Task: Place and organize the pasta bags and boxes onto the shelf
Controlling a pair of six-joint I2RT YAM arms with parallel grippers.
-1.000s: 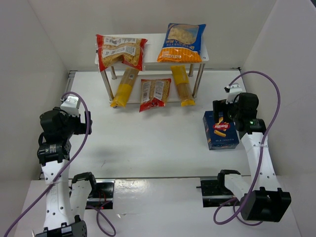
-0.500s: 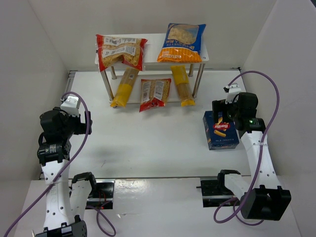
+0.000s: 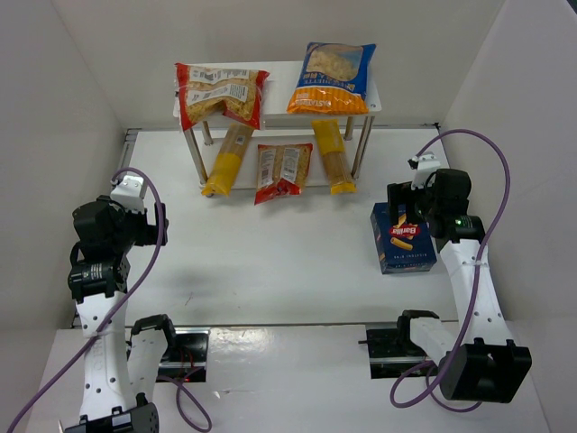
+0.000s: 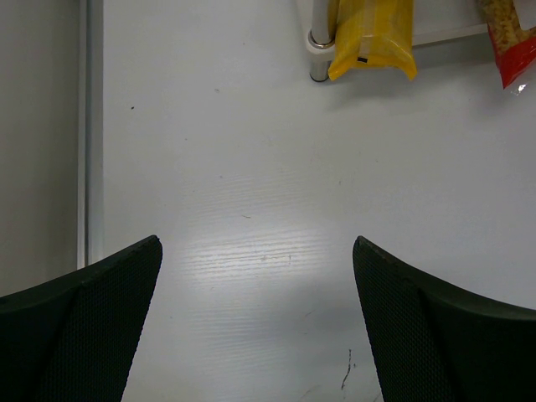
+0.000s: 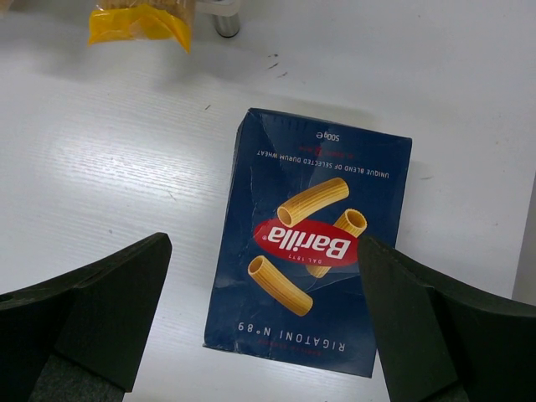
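Observation:
The dark-blue pasta box (image 3: 404,239) lies flat on the table at the right; in the right wrist view it (image 5: 311,239) lies below and between my open fingers. My right gripper (image 3: 407,206) hovers over its far end, open and empty. The shelf (image 3: 270,74) stands at the back. A larger red bag (image 3: 221,93) and a blue-and-orange bag (image 3: 332,78) lie on its top board. Two long yellow bags (image 3: 225,161) (image 3: 332,156) and a small red-edged bag (image 3: 282,170) lie beneath. My left gripper (image 3: 135,225) is open and empty over bare table (image 4: 255,276).
White walls close in the table on the left, right and back. A metal strip (image 4: 84,126) runs along the table's left edge. The shelf's front leg (image 4: 318,63) and the end of a yellow bag (image 4: 373,42) show in the left wrist view.

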